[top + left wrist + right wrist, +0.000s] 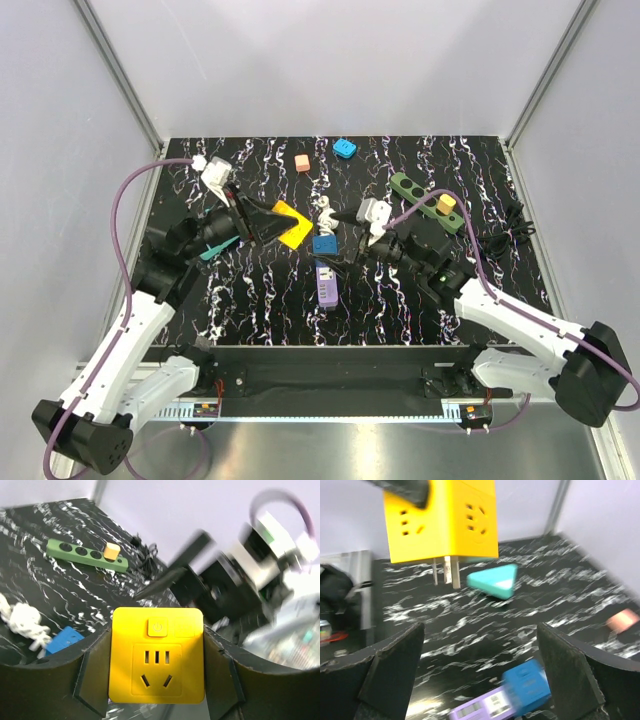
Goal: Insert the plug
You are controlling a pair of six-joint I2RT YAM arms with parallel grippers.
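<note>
The plug is a yellow cube adapter (292,226) with socket holes on its faces and metal prongs (447,572) underneath. My left gripper (157,665) is shut on it, one finger on each side, holding it above the black marbled table. In the right wrist view the yellow cube (445,520) hangs at the top left. My right gripper (338,238) stands open with nothing between its fingers, just right of the cube and over a blue block (324,243). A green power strip (425,200) with a tan plug (446,204) in it lies at the back right.
A purple strip (327,283) lies near the blue block (527,685). A teal triangle (495,580) sits beyond the cube. An orange block (302,162) and a blue block (345,148) lie at the back, a white piece (325,212) mid-table, and a black cable (510,225) at the right.
</note>
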